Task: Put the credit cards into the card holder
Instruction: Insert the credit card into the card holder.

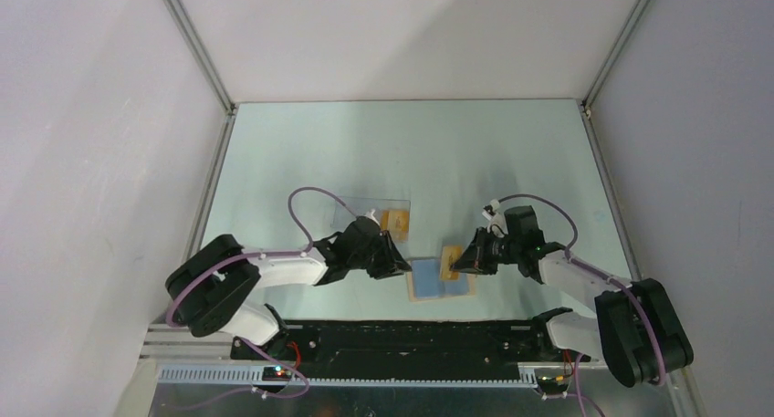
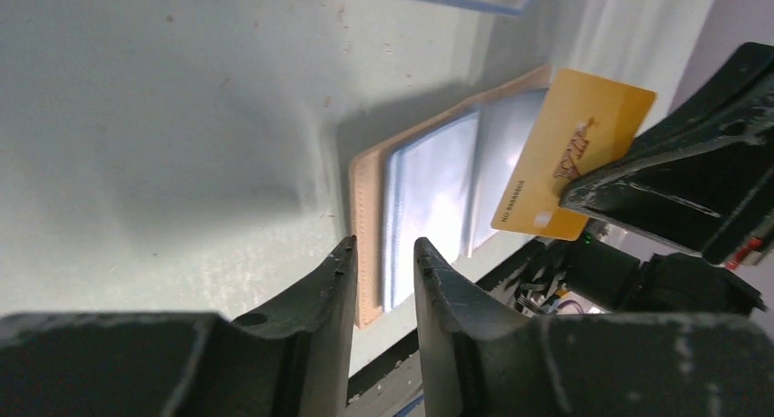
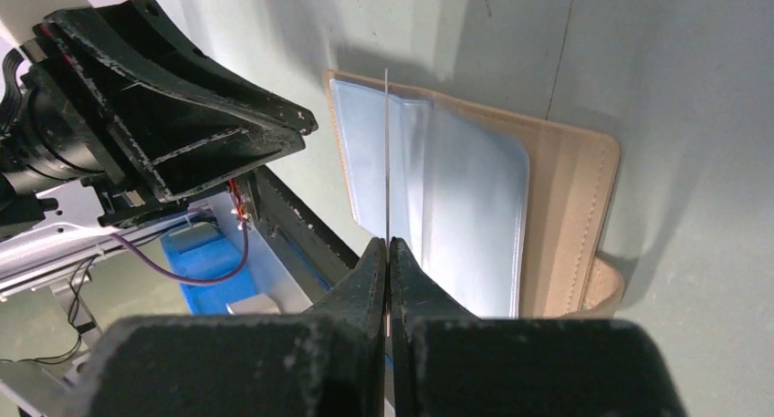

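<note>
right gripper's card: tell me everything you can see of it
The credit card is a thin, stiff-looking orange-yellow plastic rectangle with rounded corners. It has a dark logo, a line of small print along one long edge and a pale patch near one corner. The right gripper is shut on one long side. The card hangs tilted over the open card holder, above the blue sleeves. Seen edge-on from the right wrist, it is a hairline. Whether it touches the sleeves I cannot tell.

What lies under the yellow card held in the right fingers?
Beneath the card lies the open tan wallet, blue lining up, flat on the table. Anything tucked inside it is hidden.
</note>
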Controlling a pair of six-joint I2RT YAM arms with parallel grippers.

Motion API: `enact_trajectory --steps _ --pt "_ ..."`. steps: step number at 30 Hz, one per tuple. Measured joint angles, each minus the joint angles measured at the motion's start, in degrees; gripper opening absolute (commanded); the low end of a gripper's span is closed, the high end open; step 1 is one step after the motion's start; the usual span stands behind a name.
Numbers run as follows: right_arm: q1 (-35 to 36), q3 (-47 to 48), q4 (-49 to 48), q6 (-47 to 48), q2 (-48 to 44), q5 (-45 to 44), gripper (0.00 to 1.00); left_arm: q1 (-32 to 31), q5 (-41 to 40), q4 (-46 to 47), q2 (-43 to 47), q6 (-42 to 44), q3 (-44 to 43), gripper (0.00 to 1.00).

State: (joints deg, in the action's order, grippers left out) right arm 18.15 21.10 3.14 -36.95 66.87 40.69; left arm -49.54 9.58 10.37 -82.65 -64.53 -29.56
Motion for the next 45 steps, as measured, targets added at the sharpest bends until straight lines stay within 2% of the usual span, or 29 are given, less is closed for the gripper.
enact_trajectory --steps 5,11,15,30,45 --pt "0.04 -0.20 -3.58 0.70 2.01 -0.44 0.00 -0.07 -1.16 -2.69 -2.38 0.11 -1.07 0.25" --pt "0.15 -0.63 -6.56 0.98 5.66 -0.68 0.00 -0.17 -1.36 -3.91 -4.72 0.07 -2.54 0.22" --pt "0.31 -1.07 -8.20 0.98 7.50 -0.59 0.00 -0.17 -1.25 -3.98 -5.84 0.07 -3.48 0.17" --pt "3.54 -1.92 -10.27 -0.57 7.69 1.20 0.00 -0.17 -0.37 -4.13 -7.65 0.07 -4.96 0.01" --pt "3.80 -3.23 -2.91 -2.51 4.98 0.70 0.00 -0.22 -0.37 -4.68 -8.26 0.07 -5.81 0.00"
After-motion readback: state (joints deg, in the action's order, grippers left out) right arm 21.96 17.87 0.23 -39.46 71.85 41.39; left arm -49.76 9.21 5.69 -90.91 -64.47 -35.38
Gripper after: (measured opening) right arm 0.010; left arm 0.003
